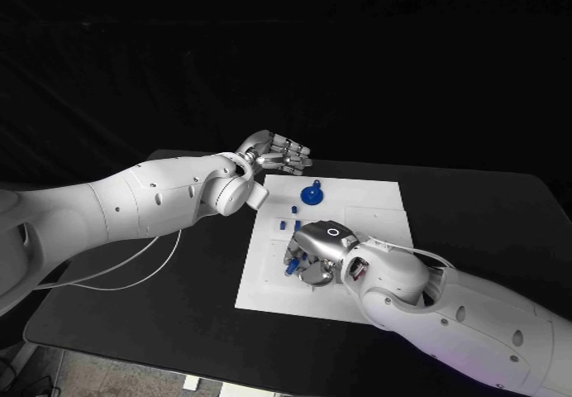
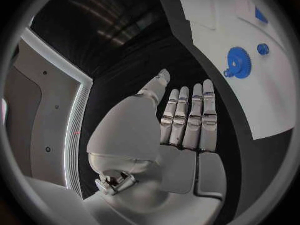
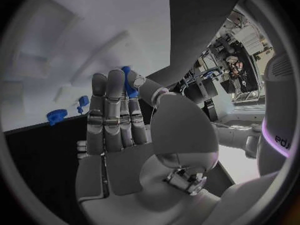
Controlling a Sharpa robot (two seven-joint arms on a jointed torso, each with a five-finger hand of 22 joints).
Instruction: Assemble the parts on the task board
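The white task board [image 1: 369, 207] lies in the middle of the black table. A blue gear [image 1: 312, 195] stands on its far part, and the left wrist view has that gear [image 2: 237, 61] on the board [image 2: 269, 100] too. My left hand [image 1: 277, 153] hovers by the board's far left corner, fingers [image 2: 187, 117] straight and holding nothing. My right hand [image 1: 320, 252] is well above the board's near left part and pinches a small blue part [image 3: 129, 82] between thumb and a finger. That part [image 1: 292, 266] shows at the fingertips in the head view.
Small blue parts [image 1: 290, 223] lie on the board between the gear and my right hand; another small piece [image 2: 263, 49] sits beside the gear. A white cable [image 1: 131, 277] trails over the table at the left. Bare black table [image 1: 477, 207] surrounds the board.
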